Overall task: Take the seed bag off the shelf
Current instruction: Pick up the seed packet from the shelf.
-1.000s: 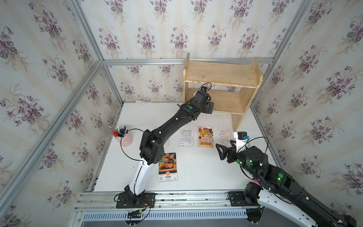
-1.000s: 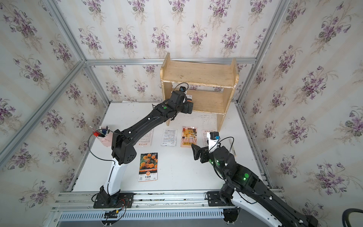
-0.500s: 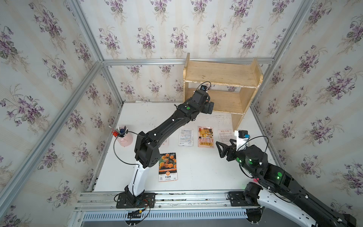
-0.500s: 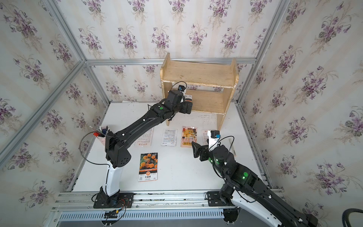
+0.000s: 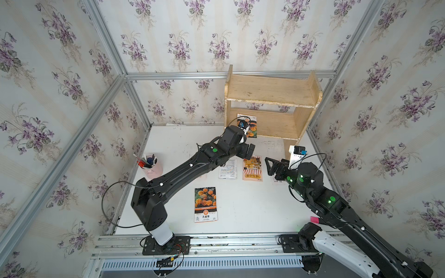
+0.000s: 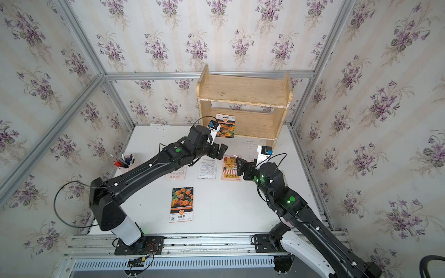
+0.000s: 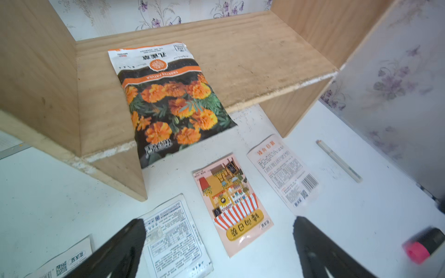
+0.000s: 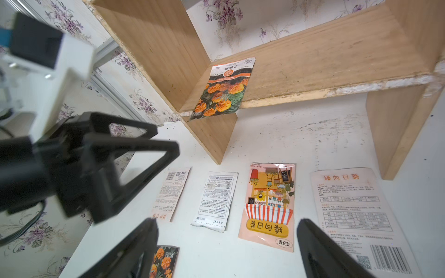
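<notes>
The seed bag point(image 5: 250, 126) point(image 6: 226, 126), printed with orange marigolds, lies on the lower tier of the pale wooden shelf point(image 5: 272, 91) point(image 6: 243, 90), near its left side panel. The bag's near end point(image 7: 168, 96) point(image 8: 221, 91) overhangs the tier's front edge. My left gripper point(image 5: 249, 150) point(image 6: 220, 152) point(image 7: 219, 223) hangs open over the table just in front of the shelf, a little short of the bag, holding nothing. My right gripper point(image 5: 271, 166) point(image 6: 240, 166) point(image 8: 227, 223) is open too, high over the table right of the middle and pointing toward the shelf.
Several seed packets lie flat on the white table: a striped orange one point(image 5: 252, 168), a white one point(image 5: 227, 168), a second marigold bag point(image 5: 206, 204) and a pale one point(image 8: 354, 207). A pink cup of pens point(image 5: 149, 166) stands at the left edge. A loose pen point(image 7: 339, 161) lies by the right wall.
My left gripper has drawn back from the shelf opening toward the table's middle, and its elbow has swung left. The right arm has barely moved.
</notes>
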`<state>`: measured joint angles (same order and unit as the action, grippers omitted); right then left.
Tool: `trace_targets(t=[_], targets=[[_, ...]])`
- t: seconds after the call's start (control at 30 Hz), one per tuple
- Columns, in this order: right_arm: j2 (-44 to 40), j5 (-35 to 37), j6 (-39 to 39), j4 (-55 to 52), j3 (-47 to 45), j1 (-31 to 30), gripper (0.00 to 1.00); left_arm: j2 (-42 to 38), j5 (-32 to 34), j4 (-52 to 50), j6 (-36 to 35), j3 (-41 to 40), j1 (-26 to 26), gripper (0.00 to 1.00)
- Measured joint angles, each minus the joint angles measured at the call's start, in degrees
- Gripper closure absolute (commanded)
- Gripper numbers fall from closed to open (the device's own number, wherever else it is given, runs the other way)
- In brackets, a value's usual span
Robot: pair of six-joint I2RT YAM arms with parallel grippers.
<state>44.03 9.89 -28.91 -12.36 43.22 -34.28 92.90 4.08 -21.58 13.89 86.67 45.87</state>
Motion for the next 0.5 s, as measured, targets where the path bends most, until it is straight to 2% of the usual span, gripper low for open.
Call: trace_targets(t=[0.2,0.5], targets=[[7.37,-11.5,-4.13,6.84,0.72,9.46,0.06,-14.99,-0.42,-0.46,0.0,-12.35,0.7,0.0],[19.63,-22.1,-13.42,16.68,3.39,14.19,0.18,-37.35,-2.62,-3.26,1.03,-27.61,0.76,0.0]])
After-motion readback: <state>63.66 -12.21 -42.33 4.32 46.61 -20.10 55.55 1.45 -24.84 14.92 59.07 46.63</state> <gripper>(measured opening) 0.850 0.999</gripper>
